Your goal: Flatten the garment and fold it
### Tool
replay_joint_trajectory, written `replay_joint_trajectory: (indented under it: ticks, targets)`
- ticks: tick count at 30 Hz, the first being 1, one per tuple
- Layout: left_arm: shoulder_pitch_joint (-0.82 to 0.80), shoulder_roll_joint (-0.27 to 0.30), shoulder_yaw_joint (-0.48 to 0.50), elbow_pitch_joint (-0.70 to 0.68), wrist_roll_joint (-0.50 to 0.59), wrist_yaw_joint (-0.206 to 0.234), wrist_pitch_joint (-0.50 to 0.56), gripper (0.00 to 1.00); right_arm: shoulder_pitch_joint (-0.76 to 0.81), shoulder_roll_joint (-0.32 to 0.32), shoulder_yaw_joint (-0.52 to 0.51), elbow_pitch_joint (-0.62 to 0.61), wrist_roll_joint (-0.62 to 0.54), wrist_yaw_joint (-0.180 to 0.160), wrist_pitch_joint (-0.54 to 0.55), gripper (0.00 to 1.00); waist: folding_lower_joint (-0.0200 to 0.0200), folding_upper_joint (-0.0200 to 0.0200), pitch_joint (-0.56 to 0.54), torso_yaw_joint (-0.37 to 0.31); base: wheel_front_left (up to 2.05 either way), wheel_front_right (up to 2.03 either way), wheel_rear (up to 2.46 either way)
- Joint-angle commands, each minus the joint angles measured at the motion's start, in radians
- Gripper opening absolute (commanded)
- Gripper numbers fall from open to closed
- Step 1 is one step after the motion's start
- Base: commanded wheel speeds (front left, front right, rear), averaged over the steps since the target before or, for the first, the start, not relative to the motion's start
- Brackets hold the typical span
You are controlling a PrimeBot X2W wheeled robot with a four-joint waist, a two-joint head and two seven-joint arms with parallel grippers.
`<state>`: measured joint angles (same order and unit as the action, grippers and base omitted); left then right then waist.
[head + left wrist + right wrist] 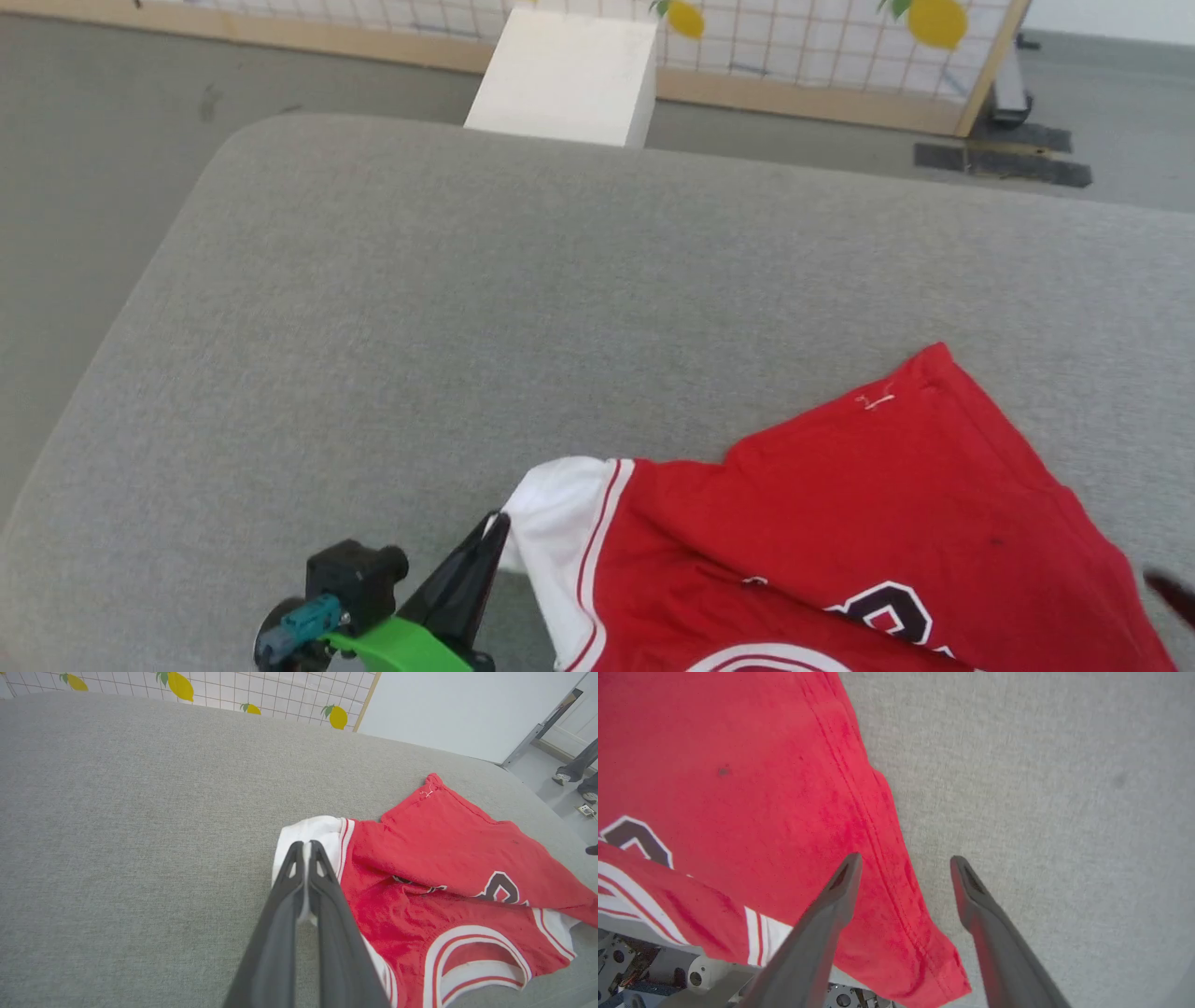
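The left claw (495, 537) is pinching shut on the white sleeve (560, 504) of the garment (868, 504), which is lying rumpled and partly doubled over at the near right of the grey padded desk (467, 308). The right claw (903, 863) is hanging open over the red hem (878, 826), seemingly not touching it. The cloth is looking light and limp, so hems and corners are offering the surest holds.

Left gripper (303, 847) closed, fingers (280, 933) pressed together, pinching white sleeve of garment (420, 858); thin strip of fabric visible between them. Head view: sits lower left, tips pointing up and right, green bracket (397, 649) at wrist. Right gripper (903, 861) spread wide, gripping nothing; one finger over red fabric, other past hem. Contact unclear.
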<state>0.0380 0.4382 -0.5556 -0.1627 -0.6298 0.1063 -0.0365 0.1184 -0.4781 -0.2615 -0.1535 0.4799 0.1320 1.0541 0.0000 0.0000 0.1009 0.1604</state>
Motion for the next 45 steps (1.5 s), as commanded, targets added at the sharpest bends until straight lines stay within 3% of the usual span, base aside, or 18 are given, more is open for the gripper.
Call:
replay_joint_trajectory:
  ticks: [1, 7, 14, 22, 27, 28, 29, 38, 45]
  targets:
    - [-0.026, -0.006, -0.001, -0.014, 0.017, 0.004, 0.003, 0.0, -0.053, -0.013, 0.017, -0.007, 0.009, -0.001, -0.007, 1.0, 0.0, 0.0, 0.043, 0.038, 0.0, 0.0, 0.0]
    - [-0.075, -0.028, -0.026, -0.061, 0.042, 0.005, 0.016, 0.0, -0.281, -0.068, 0.155, 0.045, 0.006, -0.001, -0.016, 1.0, 0.0, 0.0, 0.121, 0.108, 0.0, 0.0, 0.0]
    - [-0.126, -0.068, -0.068, -0.082, 0.068, -0.004, 0.022, 0.0, -0.484, -0.103, 0.299, 0.231, -0.038, -0.001, -0.037, 1.0, 0.0, 0.0, 0.196, 0.191, 0.0, 0.0, 0.0]
    - [-0.145, -0.103, -0.102, -0.076, 0.076, -0.008, 0.018, 0.0, -0.548, -0.157, 0.433, 0.428, -0.074, -0.001, -0.063, 1.0, 0.0, 0.0, 0.222, 0.24, 0.0, 0.0, 0.0]
    - [-0.146, -0.111, -0.113, -0.065, 0.073, -0.014, 0.012, 0.0, -0.528, -0.18, 0.499, 0.483, -0.045, -0.001, -0.072, 1.0, 0.0, 0.0, 0.229, 0.248, 0.0, 0.0, 0.0]
    - [-0.146, -0.111, -0.113, -0.061, 0.072, -0.016, 0.01, 0.0, -0.523, -0.183, 0.51, 0.493, -0.037, -0.001, -0.078, 0.4, 0.0, 0.0, 0.229, 0.247, 0.0, 0.0, 0.0]
    - [-0.147, -0.111, -0.114, -0.056, 0.071, -0.018, 0.008, 0.0, -0.519, -0.185, 0.517, 0.502, -0.029, -0.001, -0.086, 0.0, 0.0, 0.0, 0.227, 0.247, 0.0, 0.0, 0.0]
    - [-0.153, -0.084, -0.09, -0.03, 0.062, -0.02, 0.0, 0.0, -0.523, -0.154, 0.42, 0.537, 0.031, -0.001, -0.295, 0.0, 0.0, 0.0, 0.168, 0.206, 0.0, 0.0, 0.0]
    - [-0.158, -0.039, -0.033, -0.057, 0.043, -0.006, 0.0, 0.0, -0.572, -0.152, 0.352, 0.508, 0.067, -0.001, -0.428, 0.0, 0.0, 0.0, 0.07, 0.122, 0.0, 0.0, 0.0]
